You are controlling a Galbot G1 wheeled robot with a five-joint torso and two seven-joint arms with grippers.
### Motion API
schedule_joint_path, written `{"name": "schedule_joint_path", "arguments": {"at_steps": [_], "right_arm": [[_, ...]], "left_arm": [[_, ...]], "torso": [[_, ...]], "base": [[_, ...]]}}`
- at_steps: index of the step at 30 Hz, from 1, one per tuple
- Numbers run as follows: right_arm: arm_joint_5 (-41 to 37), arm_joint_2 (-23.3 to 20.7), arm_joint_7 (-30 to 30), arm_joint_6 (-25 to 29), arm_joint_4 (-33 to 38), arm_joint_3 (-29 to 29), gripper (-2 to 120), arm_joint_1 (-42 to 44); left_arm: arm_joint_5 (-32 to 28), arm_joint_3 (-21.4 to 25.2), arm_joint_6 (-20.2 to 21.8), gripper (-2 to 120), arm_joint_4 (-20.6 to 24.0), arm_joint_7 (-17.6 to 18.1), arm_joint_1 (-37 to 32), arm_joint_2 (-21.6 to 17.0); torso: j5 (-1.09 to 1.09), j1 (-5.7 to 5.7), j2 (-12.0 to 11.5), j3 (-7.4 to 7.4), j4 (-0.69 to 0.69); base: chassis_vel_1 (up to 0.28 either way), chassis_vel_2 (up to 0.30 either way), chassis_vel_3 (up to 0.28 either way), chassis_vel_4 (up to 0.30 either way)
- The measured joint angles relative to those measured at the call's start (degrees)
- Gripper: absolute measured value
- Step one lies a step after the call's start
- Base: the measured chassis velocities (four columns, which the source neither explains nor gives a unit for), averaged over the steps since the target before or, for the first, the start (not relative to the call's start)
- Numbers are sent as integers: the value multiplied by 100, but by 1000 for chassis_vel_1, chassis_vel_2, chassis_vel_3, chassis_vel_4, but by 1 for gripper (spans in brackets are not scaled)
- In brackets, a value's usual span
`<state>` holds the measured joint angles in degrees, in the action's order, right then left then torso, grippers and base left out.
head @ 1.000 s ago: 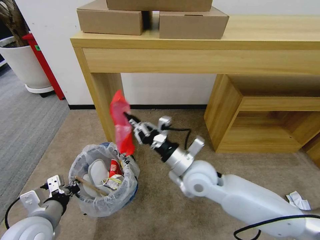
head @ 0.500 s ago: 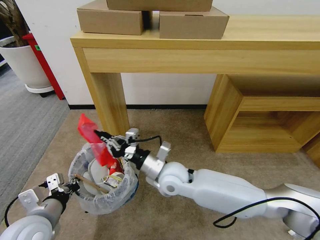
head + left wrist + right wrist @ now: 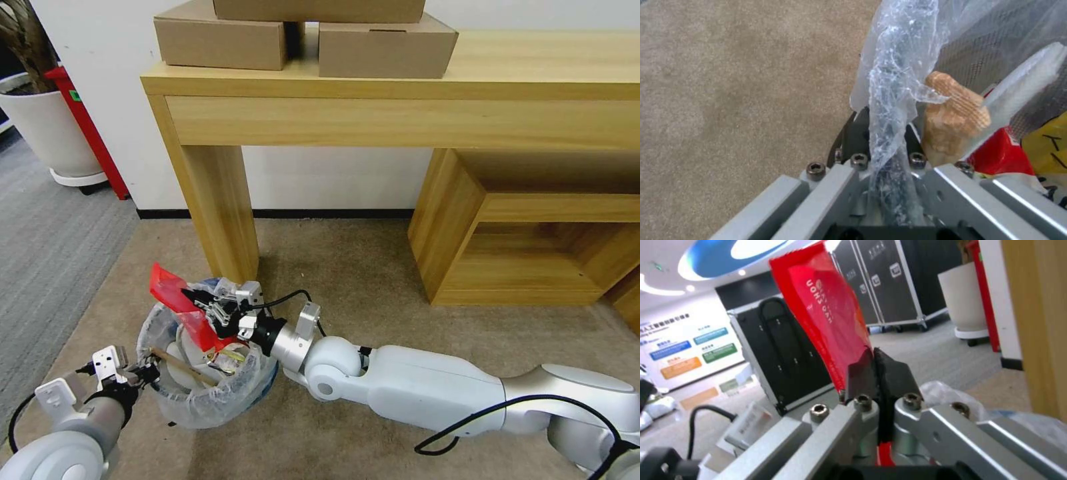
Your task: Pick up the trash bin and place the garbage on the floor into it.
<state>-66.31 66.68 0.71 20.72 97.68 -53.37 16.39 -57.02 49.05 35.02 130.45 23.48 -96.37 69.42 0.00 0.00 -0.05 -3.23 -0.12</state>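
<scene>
The blue trash bin (image 3: 263, 387), lined with a crinkly plastic bag, is at the lower left over the tan floor (image 3: 373, 267). My left gripper (image 3: 143, 377) is shut on its near rim; in the left wrist view the left gripper (image 3: 882, 123) pinches the bag and rim. Garbage lies inside: a wooden stick (image 3: 183, 367) (image 3: 953, 116), white paper (image 3: 193, 347) and wrappers (image 3: 227, 360). My right gripper (image 3: 193, 297) is shut on a red wrapper (image 3: 175, 300), held over the bin's far rim. The right wrist view shows the red wrapper (image 3: 826, 316) standing up from the right gripper (image 3: 878, 370).
A wooden desk leg (image 3: 220, 200) stands just behind the bin, with a low wooden shelf unit (image 3: 527, 227) to the right. Cardboard boxes (image 3: 220, 40) sit on the desk. A white planter (image 3: 50, 127) and grey ribbed carpet (image 3: 47, 240) lie to the left.
My right arm has swung left and down, carrying the red wrapper from beside the desk leg to just over the bin's opening. The left gripper and the bin have stayed put.
</scene>
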Motion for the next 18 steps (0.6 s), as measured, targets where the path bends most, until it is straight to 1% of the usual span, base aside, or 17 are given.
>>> {"name": "schedule_joint_path", "arguments": {"at_steps": [3, 4, 7, 8, 11, 12, 14, 15, 17, 18], "right_arm": [[122, -74, -2, -14, -99, 6, 17, 70], [122, -74, -2, -14, -99, 6, 17, 70], [144, -152, 34, -71, -102, 30, 32, 125], [144, -152, 34, -71, -102, 30, 32, 125], [193, -160, 44, -102, -101, 40, 46, 186], [193, -160, 44, -102, -101, 40, 46, 186], [233, -161, 44, -102, -108, 48, 56, 220], [233, -161, 44, -102, -108, 48, 56, 220], [253, -216, 43, -101, -78, 91, 68, 256], [253, -216, 43, -101, -78, 91, 68, 256]], "left_arm": [[0, -7, 0, 1, 4, 0, -10, 2], [0, -7, 0, 1, 4, 0, -10, 2], [1, -5, 0, 1, 10, 0, -23, 3], [1, -5, 0, 1, 10, 0, -23, 3], [0, 4, 0, 1, 22, 0, -24, 0], [0, 4, 0, 1, 22, 0, -24, 0], [0, 5, 0, 1, 17, -1, -21, 4], [0, 5, 0, 1, 17, -1, -21, 4], [1, 4, -1, 1, -16, -2, -6, 9], [1, 4, -1, 1, -16, -2, -6, 9]], "torso": [[0, 0, 0, 0, 0], [0, 0, 0, 0, 0], [0, 0, 0, 0, 0], [0, 0, 0, 0, 0], [0, 0, 0, 0, 0], [0, 0, 0, 0, 0], [0, 0, 0, 0, 0], [0, 0, 0, 0, 0], [0, 0, 0, 0, 1], [0, 0, 0, 0, 1]], "base": [[0, 0, 0, 0], [0, 0, 0, 0], [0, 0, 0, 0], [0, 0, 0, 0], [0, 0, 0, 0], [0, 0, 0, 0], [0, 0, 0, 0], [0, 0, 0, 0], [0, 0, 0, 0], [0, 0, 0, 0]]}}
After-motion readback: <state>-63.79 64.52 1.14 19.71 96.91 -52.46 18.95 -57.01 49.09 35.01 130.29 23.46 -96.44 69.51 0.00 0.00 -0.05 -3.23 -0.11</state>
